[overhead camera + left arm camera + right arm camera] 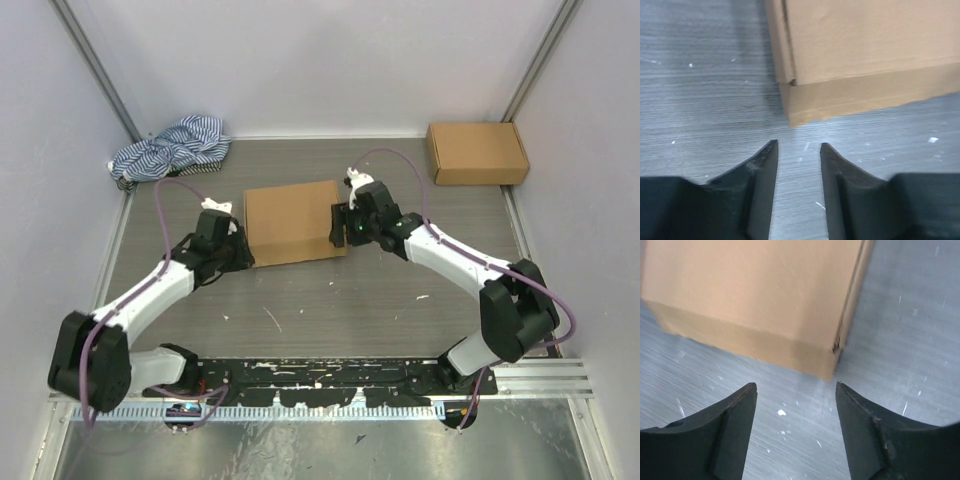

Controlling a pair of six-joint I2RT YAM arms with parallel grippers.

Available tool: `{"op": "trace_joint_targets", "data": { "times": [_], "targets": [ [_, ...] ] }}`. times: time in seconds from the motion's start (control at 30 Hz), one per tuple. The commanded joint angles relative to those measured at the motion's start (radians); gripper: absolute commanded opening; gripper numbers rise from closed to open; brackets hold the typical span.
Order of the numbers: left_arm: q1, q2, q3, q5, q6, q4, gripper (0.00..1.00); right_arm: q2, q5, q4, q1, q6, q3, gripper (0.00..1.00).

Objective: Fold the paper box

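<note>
Because the paper box (293, 222) lies in the middle of the table (400, 300) with its long axis running left to right across the robot's front, slightly skewed, each arm faces one of its short ends. The left gripper (799, 146) sits just off the box's near-left corner, its jaws parted by a narrow gap and holding nothing. In its wrist view the corner lies straight ahead of the tips and a little to the right, with a sliver of bare table between. The right gripper (796, 386) sits at the opposite short end, its jaws spread wider and likewise empty. From its wrist view the near-right corner falls almost between the tips, while the body of the box stretches away ahead and to the left. Both claws look about equally close; from above the right one seems to meet the box's end, yet its own camera shows a small gap, so I cannot say it touches. The lid appears to lie flat on the walls, so the folding looks nearly complete, with perhaps a squeeze or tuck at the ends left. Any such move turns on both claws closing inward along that long axis. The second brown box (477, 152) and the striped cloth (172, 148) lie well apart at the far corners.
</note>
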Motion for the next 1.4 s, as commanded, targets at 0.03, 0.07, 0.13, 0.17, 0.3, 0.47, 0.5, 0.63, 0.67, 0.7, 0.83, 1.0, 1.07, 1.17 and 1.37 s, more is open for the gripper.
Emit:
{"op": "trace_joint_targets", "data": {
  "times": [0.03, 0.07, 0.13, 0.17, 0.3, 0.47, 0.5, 0.63, 0.67, 0.7, 0.83, 1.0, 1.07, 1.17, 1.37],
  "targets": [
    [0.000, -0.155, -0.040, 0.150, -0.022, 0.071, 0.22, 0.015, 0.046, 0.033, -0.003, -0.045, 0.206, 0.31],
    [0.000, -0.162, -0.051, 0.195, -0.025, 0.100, 0.09, 0.052, 0.051, 0.031, -0.010, -0.051, 0.260, 0.15],
    [0.000, -0.152, -0.072, 0.263, -0.028, 0.147, 0.00, 0.143, 0.038, 0.031, -0.038, -0.055, 0.374, 0.01],
    [-0.001, -0.135, -0.077, 0.276, -0.028, 0.155, 0.00, 0.198, 0.025, 0.032, -0.053, -0.056, 0.437, 0.01],
    [-0.002, -0.058, -0.078, 0.295, -0.017, 0.154, 0.00, 0.429, -0.042, 0.038, -0.106, -0.056, 0.700, 0.10],
    [-0.005, 0.012, -0.113, 0.277, -0.036, 0.216, 0.02, 0.742, -0.119, 0.022, -0.130, -0.097, 1.026, 0.23],
    [-0.006, 0.029, -0.116, 0.270, -0.040, 0.227, 0.03, 0.792, -0.142, 0.013, -0.134, -0.100, 1.087, 0.24],
    [-0.010, 0.083, -0.116, 0.244, -0.050, 0.263, 0.04, 0.922, -0.204, -0.009, -0.144, -0.107, 1.244, 0.24],
    [-0.011, 0.098, -0.113, 0.231, -0.052, 0.271, 0.04, 0.953, -0.222, -0.011, -0.145, -0.110, 1.263, 0.24],
    [-0.013, 0.111, -0.111, 0.217, -0.052, 0.281, 0.04, 0.972, -0.243, -0.015, -0.148, -0.114, 1.280, 0.24],
    [-0.013, 0.171, -0.097, 0.135, -0.058, 0.322, 0.03, 0.991, -0.346, -0.063, -0.147, -0.133, 1.273, 0.19],
    [-0.022, 0.220, -0.077, 0.075, -0.089, 0.389, 0.02, 0.919, -0.456, -0.109, -0.139, -0.195, 1.115, 0.17],
    [-0.032, 0.232, -0.069, 0.051, -0.101, 0.416, 0.02, 0.869, -0.511, -0.122, -0.128, -0.228, 1.036, 0.17],
    [-0.048, 0.269, -0.065, 0.003, -0.125, 0.470, 0.00, 0.819, -0.641, -0.196, -0.102, -0.293, 0.948, 0.17],
    [-0.096, 0.276, -0.101, -0.064, -0.185, 0.559, 0.00, 0.734, -0.659, -0.299, 0.006, -0.419, 0.800, 0.19]
  ]
}}
